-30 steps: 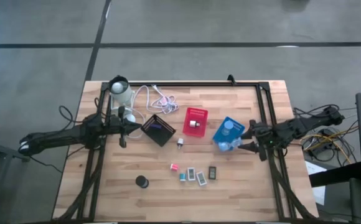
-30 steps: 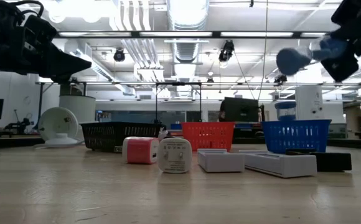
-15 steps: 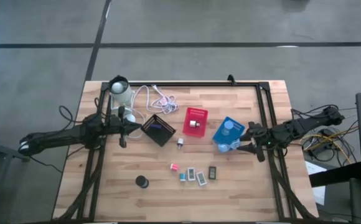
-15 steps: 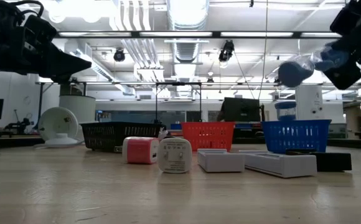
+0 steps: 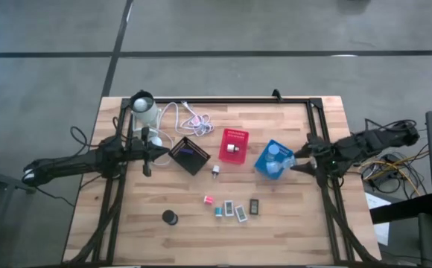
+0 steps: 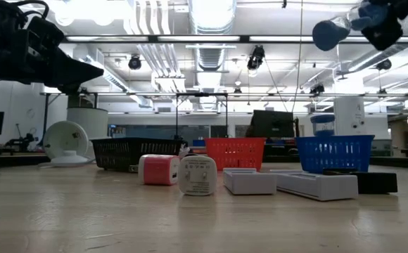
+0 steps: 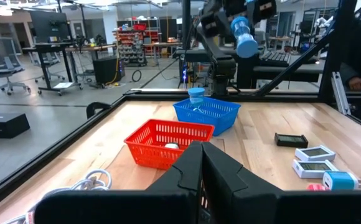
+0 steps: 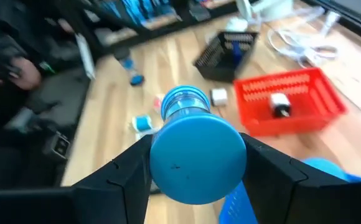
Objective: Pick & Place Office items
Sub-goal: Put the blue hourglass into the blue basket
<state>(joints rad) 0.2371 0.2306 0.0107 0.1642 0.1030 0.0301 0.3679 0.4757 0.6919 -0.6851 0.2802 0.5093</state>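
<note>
Right jaws pinch a pale-blue round piece (image 8: 196, 152) — held in the air over the blue bin (image 5: 270, 158). Left jaws pressed together, empty, beside the black bin (image 5: 189, 155). Small blocks (image 5: 234, 208) sit on the surface (image 5: 134, 238).

Overhead cam looks straight down on my whole table (image 5: 201, 238); low cam sits at tabletop height by the near edge, facing the far room. My L wrist cam looks across to the right, R wrist cam back to the left, both close in. All four share the red bin (image 5: 233, 146) (image 6: 235, 152) (image 7: 167, 142) (image 8: 287, 99).
</note>
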